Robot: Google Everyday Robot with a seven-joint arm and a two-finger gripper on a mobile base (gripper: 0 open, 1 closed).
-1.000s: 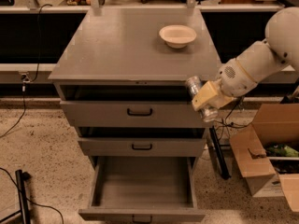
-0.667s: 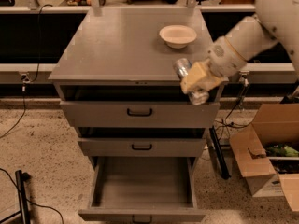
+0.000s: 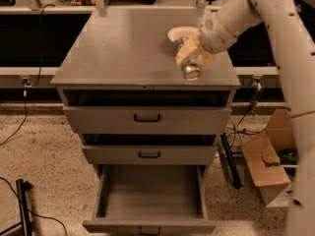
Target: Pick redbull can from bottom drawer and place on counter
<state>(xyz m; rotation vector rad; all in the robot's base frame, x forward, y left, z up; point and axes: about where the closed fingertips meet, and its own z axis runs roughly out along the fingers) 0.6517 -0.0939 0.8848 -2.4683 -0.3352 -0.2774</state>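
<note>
Holding one redbull can [image 3: 191, 71], claw [image 3: 193, 58] above counter [image 3: 123, 48].

The end effector [image 3: 193, 58] hangs over the right front part of the grey tabletop [image 3: 123, 48], its fingers clamped around the redbull can [image 3: 191, 71], whose shiny end faces the camera, just in front of the cream bowl [image 3: 177, 33]. Below, the bottom drawer [image 3: 150, 200] stands pulled far out, its deep grey box showing, while the two upper drawers [image 3: 146, 119] sit much further in. A cardboard box [image 3: 268, 166] sits on the floor beside the cabinet.
</note>
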